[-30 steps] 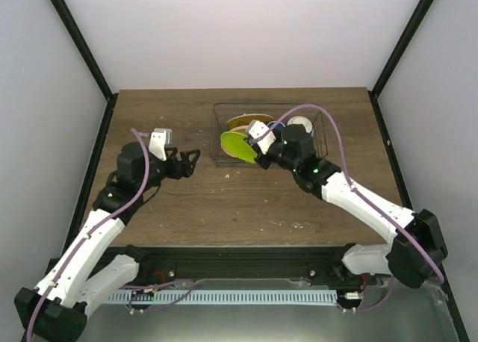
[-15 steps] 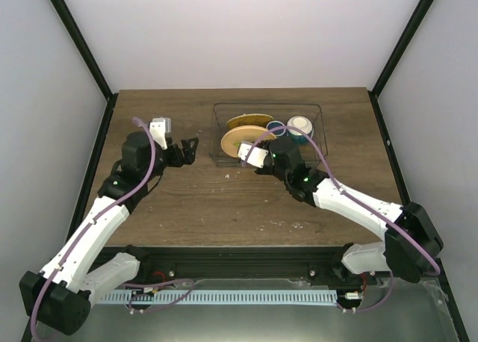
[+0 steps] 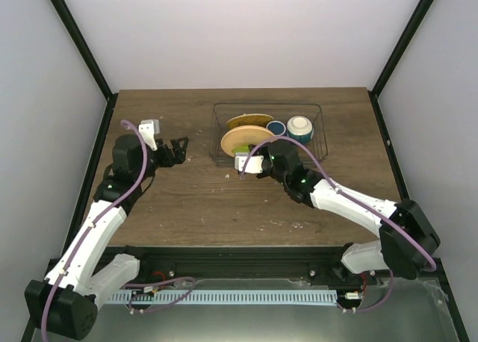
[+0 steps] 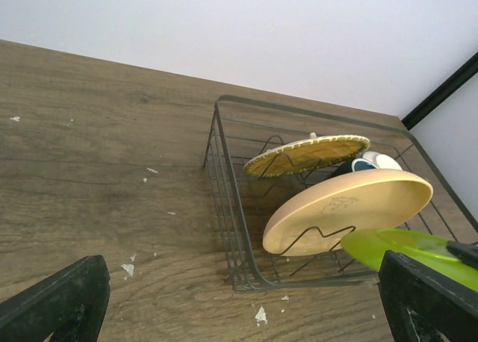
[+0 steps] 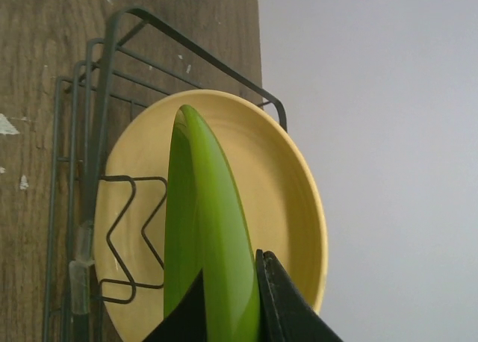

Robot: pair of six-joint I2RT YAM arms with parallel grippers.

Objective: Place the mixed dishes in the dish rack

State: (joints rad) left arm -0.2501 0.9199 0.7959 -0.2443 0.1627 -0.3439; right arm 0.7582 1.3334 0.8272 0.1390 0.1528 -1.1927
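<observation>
Yellow-green plate [image 5: 202,230] is edge-on, clamped at its rim in my right gripper [image 5: 230,286], just in front of the tan plate [image 3: 240,140] standing in the dish rack [image 3: 323,129], upper centre of the top view. Can't tell if it's seated. Grid plate [image 3: 250,121], dark blue mug [image 3: 276,128] and blue-and-white cup [image 3: 299,125] are in the rack. Left gripper [image 3: 179,151] is spread wide, holding nothing, over the desk [image 3: 187,207] left of the rack.
</observation>
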